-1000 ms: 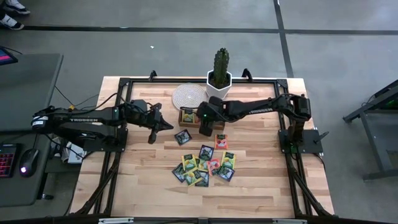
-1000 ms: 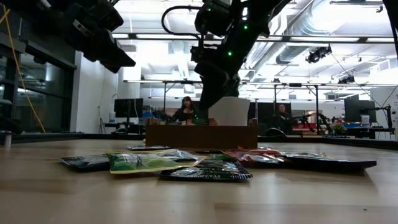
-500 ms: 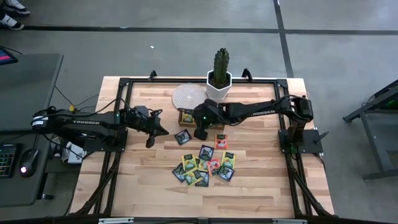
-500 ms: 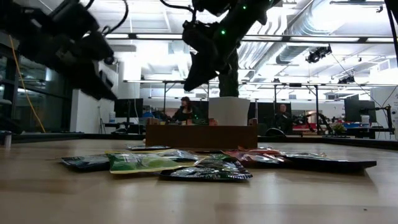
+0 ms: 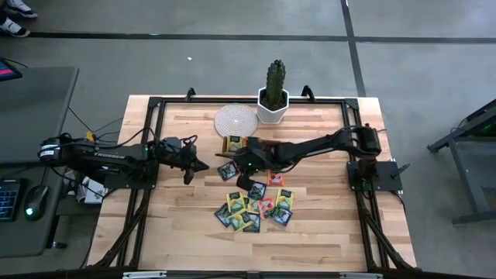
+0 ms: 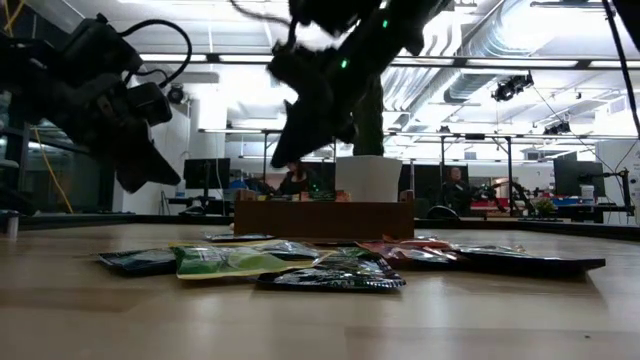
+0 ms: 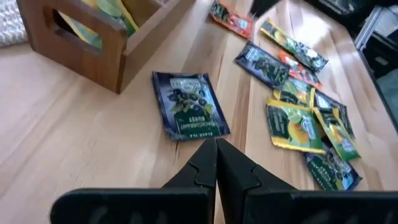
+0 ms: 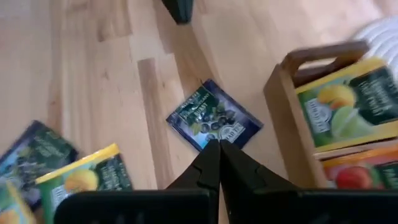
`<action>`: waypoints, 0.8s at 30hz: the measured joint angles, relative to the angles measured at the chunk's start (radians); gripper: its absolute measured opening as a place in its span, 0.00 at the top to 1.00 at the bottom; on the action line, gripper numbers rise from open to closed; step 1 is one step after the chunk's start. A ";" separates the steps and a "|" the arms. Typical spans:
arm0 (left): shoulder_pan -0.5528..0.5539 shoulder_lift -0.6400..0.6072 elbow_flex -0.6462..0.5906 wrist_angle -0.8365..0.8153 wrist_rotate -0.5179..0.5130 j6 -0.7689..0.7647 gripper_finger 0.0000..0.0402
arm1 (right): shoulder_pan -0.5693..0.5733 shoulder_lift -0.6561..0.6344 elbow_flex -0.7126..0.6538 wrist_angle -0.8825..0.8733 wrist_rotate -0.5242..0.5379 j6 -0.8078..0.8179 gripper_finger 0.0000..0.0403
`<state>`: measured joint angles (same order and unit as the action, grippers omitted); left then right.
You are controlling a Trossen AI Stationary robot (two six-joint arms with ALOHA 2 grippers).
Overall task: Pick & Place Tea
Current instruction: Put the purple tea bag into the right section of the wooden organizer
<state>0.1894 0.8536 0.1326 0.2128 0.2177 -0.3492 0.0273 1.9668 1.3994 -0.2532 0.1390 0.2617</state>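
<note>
I see my left dark two-finger hand [image 5: 193,164] stretched in from the left side, fingers pressed together. My right dark two-finger hand [image 5: 245,181] reaches across from the right, fingers also pressed together, holding nothing.

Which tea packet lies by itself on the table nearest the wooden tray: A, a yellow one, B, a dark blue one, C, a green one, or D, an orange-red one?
B: the dark blue tea packet lies flat and alone on the table just beside the wooden tray, apart from the pile of mixed packets.
</note>
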 joint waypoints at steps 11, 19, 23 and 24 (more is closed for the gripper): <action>0.000 0.031 0.000 0.005 -0.006 -0.055 0.92 | 0.000 0.105 0.000 0.142 -0.050 0.077 1.00; 0.000 0.063 0.000 0.003 0.003 -0.076 0.63 | -0.003 0.124 0.000 0.145 -0.014 0.097 1.00; 0.000 0.076 0.000 0.004 0.001 -0.079 0.55 | -0.010 0.124 0.000 0.145 -0.017 0.097 1.00; 0.000 0.079 0.000 0.003 0.001 -0.079 0.54 | -0.011 0.129 0.000 0.145 -0.015 0.097 1.00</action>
<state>0.1894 0.9324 0.1326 0.2156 0.2185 -0.4282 0.0166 2.0956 1.3991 -0.1078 0.1245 0.3592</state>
